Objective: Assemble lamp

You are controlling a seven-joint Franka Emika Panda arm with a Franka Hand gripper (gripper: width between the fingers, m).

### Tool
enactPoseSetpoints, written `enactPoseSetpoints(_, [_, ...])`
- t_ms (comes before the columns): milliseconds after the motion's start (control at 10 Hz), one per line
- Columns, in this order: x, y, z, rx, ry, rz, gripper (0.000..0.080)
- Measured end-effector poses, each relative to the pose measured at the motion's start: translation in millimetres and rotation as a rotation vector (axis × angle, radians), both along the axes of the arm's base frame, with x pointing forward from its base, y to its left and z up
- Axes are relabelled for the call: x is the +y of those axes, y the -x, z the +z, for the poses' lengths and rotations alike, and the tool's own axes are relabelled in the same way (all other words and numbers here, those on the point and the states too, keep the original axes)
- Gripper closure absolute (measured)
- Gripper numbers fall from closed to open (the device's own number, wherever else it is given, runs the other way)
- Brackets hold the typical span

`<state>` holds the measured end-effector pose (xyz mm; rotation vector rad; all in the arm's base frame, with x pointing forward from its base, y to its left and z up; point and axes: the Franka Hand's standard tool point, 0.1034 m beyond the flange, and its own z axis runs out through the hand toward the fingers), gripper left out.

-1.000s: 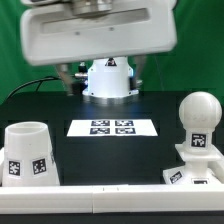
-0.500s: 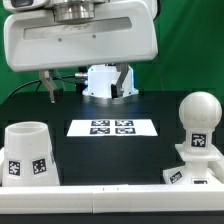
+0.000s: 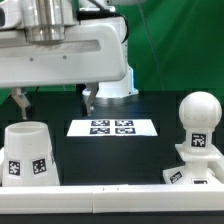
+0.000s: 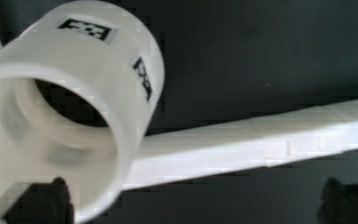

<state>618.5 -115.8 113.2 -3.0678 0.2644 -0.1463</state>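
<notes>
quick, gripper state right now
Gripper: open, holding nothing, fingers apart above the shade.

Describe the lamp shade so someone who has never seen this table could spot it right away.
Start at the black table and go to its front corner on the exterior view's left. The lamp shade stands there, a matte white truncated cone with square tags on its side. Unlike the round-headed bulb opposite, it is hollow and flat-topped.

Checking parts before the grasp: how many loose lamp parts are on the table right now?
1: the shade stands at the exterior view's left. The bulb already sits upright in the base at the right.
</notes>
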Motion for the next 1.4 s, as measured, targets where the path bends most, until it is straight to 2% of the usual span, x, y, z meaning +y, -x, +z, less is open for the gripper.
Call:
enactPoseSetpoints(100, [-4.6, 1.6, -10.5, 0.007, 0.004, -0.008, 0.0101])
enactPoseSetpoints(200, [-8.5, 3.4, -27.7, 0.012, 0.016, -0.013, 0.0101])
enactPoseSetpoints(300, [-5.2, 2.8, -37.3, 0.010, 0.023, -0.030, 0.0101])
enactPoseSetpoints(400, [0.7, 0.9, -37.3, 0.003, 0.027, -0.029, 0.0101])
enactPoseSetpoints(500, [-0.9, 1.0, -36.9, 0.003, 0.027, -0.025, 0.0101])
enactPoseSetpoints(800, [-1.1, 1.5, -37.8, 0.005, 0.027, -0.025, 0.0512])
enactPoseSetpoints(900, [-1.1, 1.6, -37.9, 0.005, 0.027, -0.025, 0.0512])
enactPoseSetpoints(1000, [-1.2, 1.6, -38.0, 0.005, 0.027, -0.025, 0.0689])
enactPoseSetpoints(1100, [-1.0, 0.8, -37.1, 0.003, 0.027, -0.025, 0.0689])
enactPoseSetpoints(1200, [-0.5, 0.5, -36.5, 0.002, 0.028, -0.023, 0.0760])
enactPoseSetpoints(1300, [4.7, -1.3, -29.2, -0.005, 0.026, -0.015, 0.0760])
enactPoseSetpoints(1400, [15.2, -1.3, -13.3, -0.003, 0.008, -0.010, 0.0760])
